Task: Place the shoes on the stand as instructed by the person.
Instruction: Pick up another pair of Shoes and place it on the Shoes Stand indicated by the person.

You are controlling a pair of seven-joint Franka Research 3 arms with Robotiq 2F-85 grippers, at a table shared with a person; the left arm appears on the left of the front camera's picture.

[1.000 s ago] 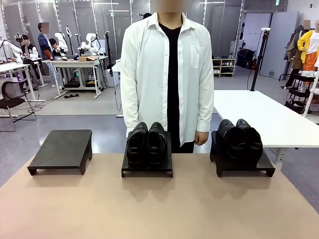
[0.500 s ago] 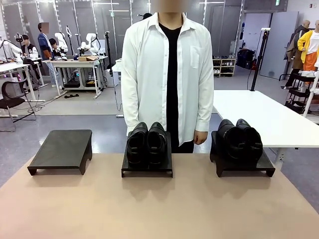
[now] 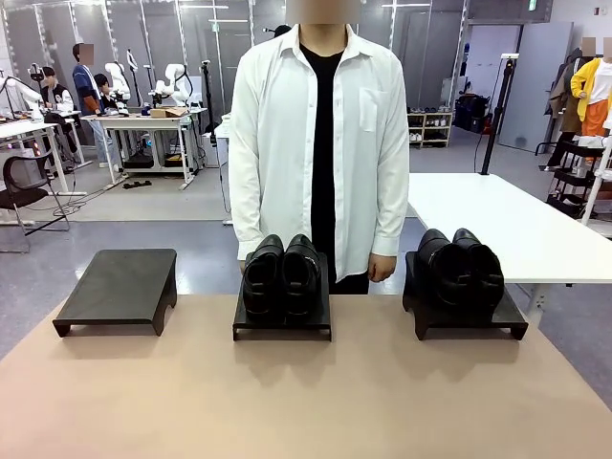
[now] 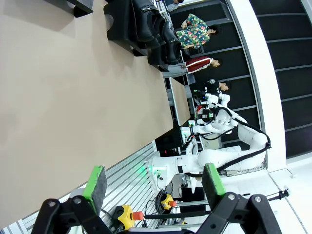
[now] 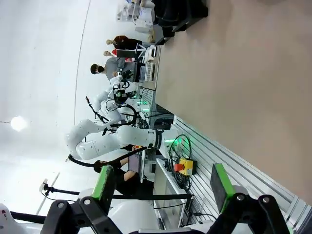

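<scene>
Three low black stands sit in a row along the far edge of the tan surface (image 3: pixel 306 402). The left stand (image 3: pixel 120 287) carries nothing. The middle stand (image 3: pixel 282 320) holds one pair of shiny black shoes (image 3: pixel 281 274), side by side with heels toward the robot. The right stand (image 3: pixel 466 311) holds the second pair of black shoes (image 3: pixel 459 265), also side by side, its tops looking a little bulkier (which pair is the higher-topped one is hard to tell from this angle).

The person (image 3: pixel 320 143) stands at the far side, directly behind the middle stand, in an open white shirt over a black T-shirt, arms hanging down. One hand (image 3: pixel 382 267) shows below the cuff, between the middle and right stands and apart from both pairs.

In the left wrist view, the left end effector (image 4: pixel 153 183) is spread wide open, green pads well apart, nothing between them, above the near edge of the surface; a stand with black shoes shows at the top. In the right wrist view, the right end effector (image 5: pixel 163 187) is likewise wide open and holds nothing.
</scene>
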